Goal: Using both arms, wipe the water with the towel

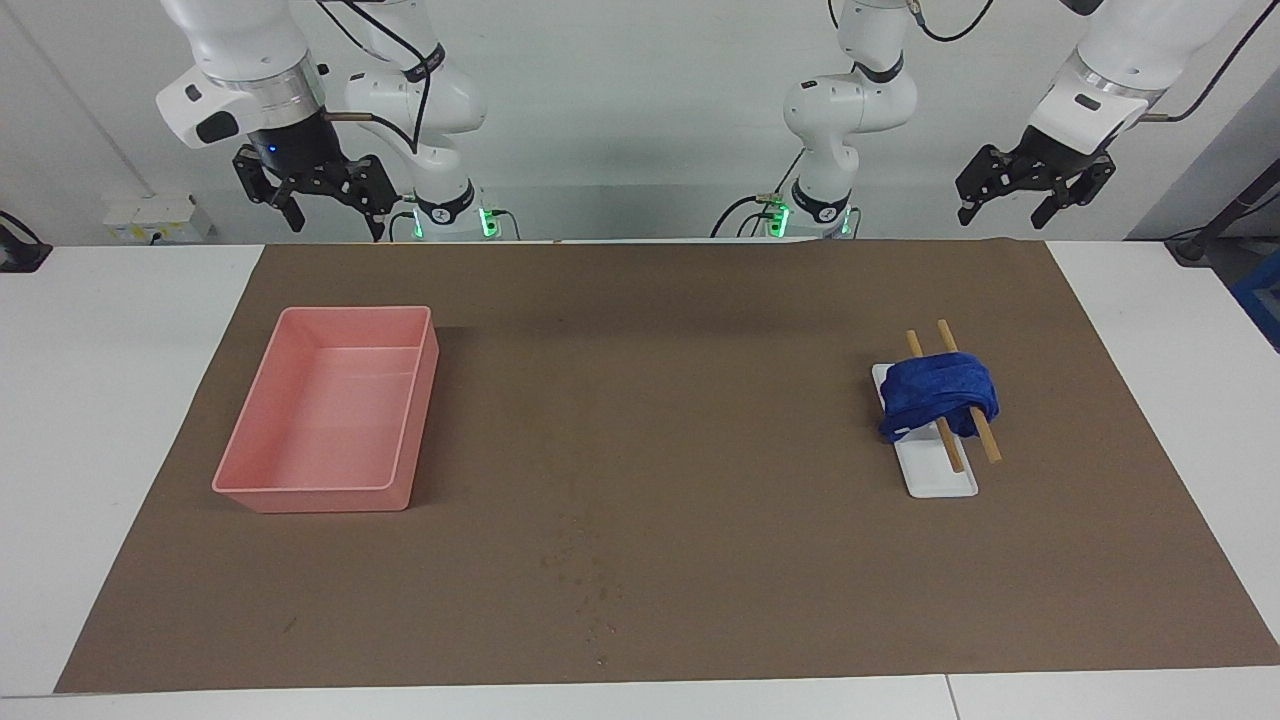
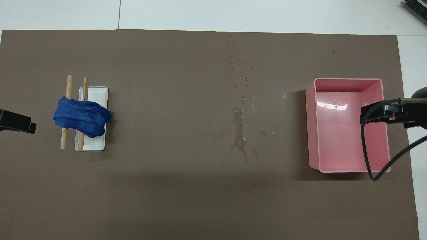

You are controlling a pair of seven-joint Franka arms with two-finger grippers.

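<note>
The royal-blue towel (image 1: 938, 396) lies bunched over two wooden sticks (image 1: 948, 452) on a white plate (image 1: 940, 480), toward the left arm's end of the brown mat; it also shows in the overhead view (image 2: 82, 116). A water puddle (image 2: 240, 131) with scattered droplets sits mid-mat, and the droplets show in the facing view (image 1: 590, 585). My left gripper (image 1: 1005, 215) hangs open and empty, raised at the towel's end of the mat, apart from the towel; its tip shows in the overhead view (image 2: 20, 123). My right gripper (image 1: 338, 228) hangs open and empty, raised near the tray.
An empty pink tray (image 1: 255, 490) stands toward the right arm's end of the mat; in the overhead view (image 2: 312, 133) the right gripper (image 2: 380, 113) and its black cable overlap it. The brown mat (image 1: 700, 330) covers most of the white table.
</note>
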